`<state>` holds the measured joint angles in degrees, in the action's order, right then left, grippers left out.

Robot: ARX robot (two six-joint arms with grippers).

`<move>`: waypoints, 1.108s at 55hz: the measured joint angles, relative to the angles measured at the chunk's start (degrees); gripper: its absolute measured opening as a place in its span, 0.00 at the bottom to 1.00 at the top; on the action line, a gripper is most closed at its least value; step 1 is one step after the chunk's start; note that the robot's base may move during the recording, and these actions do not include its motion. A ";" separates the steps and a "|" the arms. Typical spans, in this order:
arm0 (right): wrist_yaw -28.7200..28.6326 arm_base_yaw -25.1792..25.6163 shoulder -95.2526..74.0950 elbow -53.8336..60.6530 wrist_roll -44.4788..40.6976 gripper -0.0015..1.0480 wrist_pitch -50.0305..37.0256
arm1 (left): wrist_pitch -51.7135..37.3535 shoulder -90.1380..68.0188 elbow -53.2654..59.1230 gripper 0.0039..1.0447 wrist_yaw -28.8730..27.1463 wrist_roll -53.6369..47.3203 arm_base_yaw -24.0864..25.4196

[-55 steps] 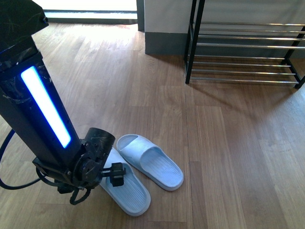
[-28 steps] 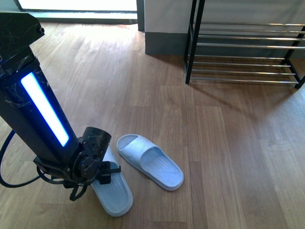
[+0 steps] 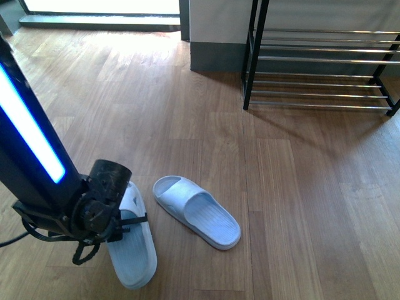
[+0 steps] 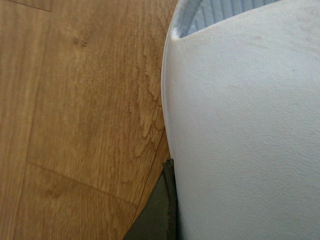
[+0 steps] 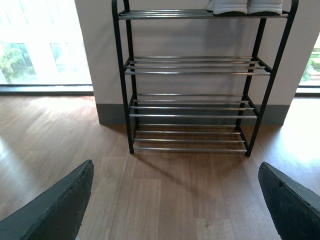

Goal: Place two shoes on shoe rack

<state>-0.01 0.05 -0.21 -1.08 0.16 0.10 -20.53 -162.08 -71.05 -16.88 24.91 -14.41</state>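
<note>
Front: my left gripper [image 3: 127, 220] is clamping one pale blue moulded slide [image 3: 132, 259]; its twin slide [image 3: 199, 212] is lying just beside it on the wooden floor [image 3: 300, 187], well apart from the black-framed chrome-rod shoe rack [image 3: 319, 59]. Left wrist: the slide's strap [image 4: 245, 125] is pressing against a dark finger [image 4: 159, 212]. Right wrist: my right gripper [image 5: 175, 170] is gaping wide, facing the rack [image 5: 192, 115], white-soled sneakers [image 5: 247, 6] sitting on top.

In the front view's lower left, the left slide [image 3: 132, 262] is clamped in my left gripper just beside the right slide [image 3: 199, 212]. The rack [image 3: 319, 59] stands upper right, with sneakers [image 5: 247, 6] on its top tier.
</note>
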 joint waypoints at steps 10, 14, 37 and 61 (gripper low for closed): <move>0.00 0.00 0.00 -0.02 0.00 0.91 0.00 | -4.28 14.32 9.62 0.02 1.29 -0.96 0.98; 0.00 0.00 0.00 0.00 0.00 0.91 0.00 | -5.46 19.54 12.66 0.02 1.05 -2.25 1.60; 0.00 0.00 0.00 0.00 0.00 0.91 0.00 | -6.84 56.83 34.29 0.02 -3.32 -12.35 4.59; 0.00 0.00 0.00 0.00 0.00 0.91 0.00 | 10.01 104.78 50.62 0.02 -9.05 -23.71 6.78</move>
<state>-0.01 0.05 -0.21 -1.08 0.16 0.10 -10.52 -57.30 -20.43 -25.93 1.19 -7.64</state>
